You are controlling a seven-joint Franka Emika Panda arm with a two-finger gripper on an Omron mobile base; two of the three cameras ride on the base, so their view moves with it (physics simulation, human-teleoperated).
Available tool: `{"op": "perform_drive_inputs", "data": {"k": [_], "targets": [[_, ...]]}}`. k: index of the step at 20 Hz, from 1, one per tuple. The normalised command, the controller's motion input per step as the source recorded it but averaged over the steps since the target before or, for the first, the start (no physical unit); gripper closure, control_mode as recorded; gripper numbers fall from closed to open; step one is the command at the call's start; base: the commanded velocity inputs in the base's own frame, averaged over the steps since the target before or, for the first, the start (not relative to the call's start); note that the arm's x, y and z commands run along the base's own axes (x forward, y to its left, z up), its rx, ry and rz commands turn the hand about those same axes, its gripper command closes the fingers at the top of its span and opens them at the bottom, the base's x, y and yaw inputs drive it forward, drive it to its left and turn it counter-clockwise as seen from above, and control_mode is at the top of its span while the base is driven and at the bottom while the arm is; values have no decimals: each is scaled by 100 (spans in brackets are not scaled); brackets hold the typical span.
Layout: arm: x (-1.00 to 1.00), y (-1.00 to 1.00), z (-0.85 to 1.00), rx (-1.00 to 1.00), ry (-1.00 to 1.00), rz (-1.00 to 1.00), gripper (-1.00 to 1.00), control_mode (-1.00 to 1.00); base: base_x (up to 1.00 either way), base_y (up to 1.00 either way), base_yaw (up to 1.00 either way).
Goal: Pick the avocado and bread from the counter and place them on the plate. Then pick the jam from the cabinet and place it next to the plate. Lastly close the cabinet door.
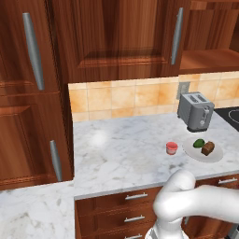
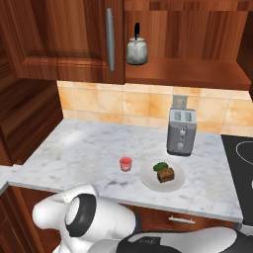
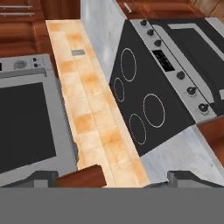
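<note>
- counter (image 1: 121, 154) — white-grey veined marble
- jam (image 1: 172, 148) — red-pink pot, paler rim
- avocado (image 1: 199, 143) — dark green
- bread (image 1: 208, 148) — brown, darker crust
- plate (image 1: 217, 156) — pale grey
- toaster (image 1: 195, 111) — silver-grey
- backsplash tiles (image 1: 121, 99) — mottled orange-beige
- cabinet door (image 1: 116, 37) — reddish-brown wood grain
- kettle (image 2: 137, 51) — grey-green, black handle

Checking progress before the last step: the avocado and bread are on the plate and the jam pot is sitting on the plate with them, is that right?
Not quite. The avocado and bread are on the plate, but the jam stands on the counter beside the plate, not on it. The right base view shows the gap between them.
</note>
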Motion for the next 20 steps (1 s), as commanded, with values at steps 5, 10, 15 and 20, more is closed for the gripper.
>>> {"op": "perform_drive_inputs", "data": {"k": [5,10,15,20], "targets": [[0,-30,23,-8,0,2,-100,-100,0,0,0],[0,-19,22,-23,0,4,-100,-100,0,0,0],[0,-10,21,-31,7,2,-100,-100,0,0,0],[4,-9,23,-25,22,6,-100,-100,0,0,0]]}}
